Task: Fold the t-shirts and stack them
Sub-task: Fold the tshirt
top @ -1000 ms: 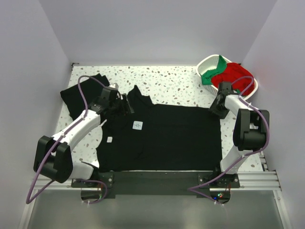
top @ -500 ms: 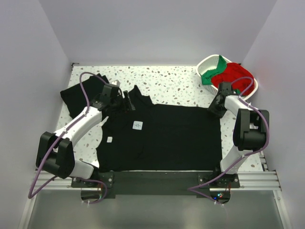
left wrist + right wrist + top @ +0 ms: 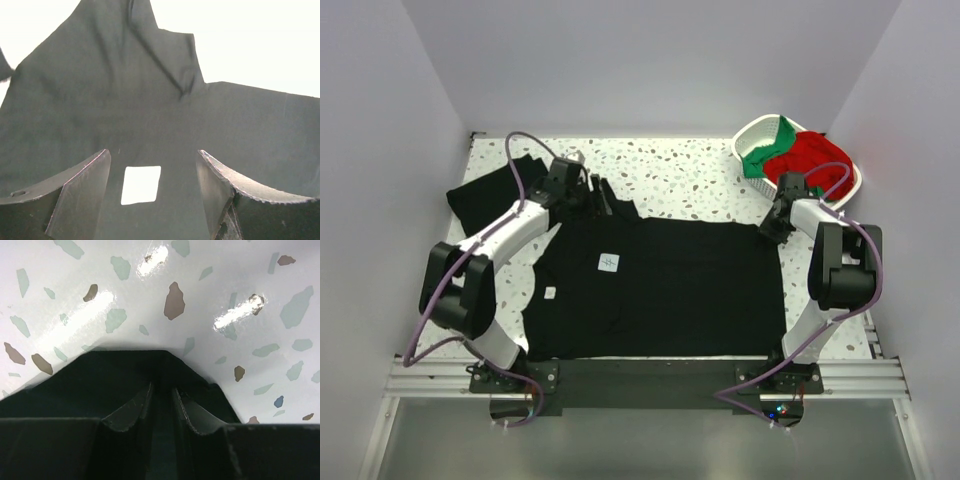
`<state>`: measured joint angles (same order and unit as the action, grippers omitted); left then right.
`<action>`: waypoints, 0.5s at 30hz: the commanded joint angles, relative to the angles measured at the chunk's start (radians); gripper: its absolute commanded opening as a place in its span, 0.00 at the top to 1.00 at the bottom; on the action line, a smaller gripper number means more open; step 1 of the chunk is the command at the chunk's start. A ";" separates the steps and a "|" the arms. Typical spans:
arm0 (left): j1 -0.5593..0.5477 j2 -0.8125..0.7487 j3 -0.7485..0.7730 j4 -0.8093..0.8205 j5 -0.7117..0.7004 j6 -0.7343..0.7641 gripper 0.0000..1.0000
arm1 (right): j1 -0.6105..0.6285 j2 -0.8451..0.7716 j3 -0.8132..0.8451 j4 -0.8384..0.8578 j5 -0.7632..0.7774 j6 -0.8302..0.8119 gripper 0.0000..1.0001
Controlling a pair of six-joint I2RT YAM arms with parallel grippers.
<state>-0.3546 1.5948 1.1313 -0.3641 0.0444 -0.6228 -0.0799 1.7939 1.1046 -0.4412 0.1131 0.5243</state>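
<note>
A black t-shirt [image 3: 680, 285] lies spread flat on the speckled table, its white neck label [image 3: 609, 263] facing up. My left gripper [image 3: 602, 197] hovers open over the collar end, and in the left wrist view its jaws [image 3: 152, 152] stand wide above the label [image 3: 141, 185]. At the shirt's far right corner my right gripper [image 3: 767, 228] is down on the cloth. In the right wrist view its fingers [image 3: 162, 387] are nearly together with black cloth [image 3: 120, 375] pinched between them. A second black t-shirt [image 3: 485, 195] lies at the back left.
A white lattice basket [image 3: 752, 135] stands at the back right corner and holds a red t-shirt [image 3: 810, 160] and a green one [image 3: 765, 155]. Bare speckled table [image 3: 690, 180] shows behind the spread shirt. Walls close in on three sides.
My left arm has swung away from me, towards the shirt's far sleeve, jaws still wide. My right gripper's jaws have closed in on the shirt's far right corner.
</note>
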 commanded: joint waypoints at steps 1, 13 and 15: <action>0.005 0.068 0.120 0.037 -0.009 0.061 0.26 | -0.001 0.010 0.024 0.001 0.008 0.013 0.78; 0.095 0.425 0.455 0.047 -0.005 0.126 0.29 | -0.001 -0.021 0.069 -0.060 0.028 0.014 0.77; 0.103 0.459 0.498 0.059 0.000 0.135 0.32 | -0.001 -0.024 0.072 -0.060 0.020 0.019 0.78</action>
<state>-0.2619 2.0171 1.5444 -0.3408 0.0448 -0.5339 -0.0799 1.7939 1.1351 -0.4885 0.1200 0.5285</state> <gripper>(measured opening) 0.698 0.225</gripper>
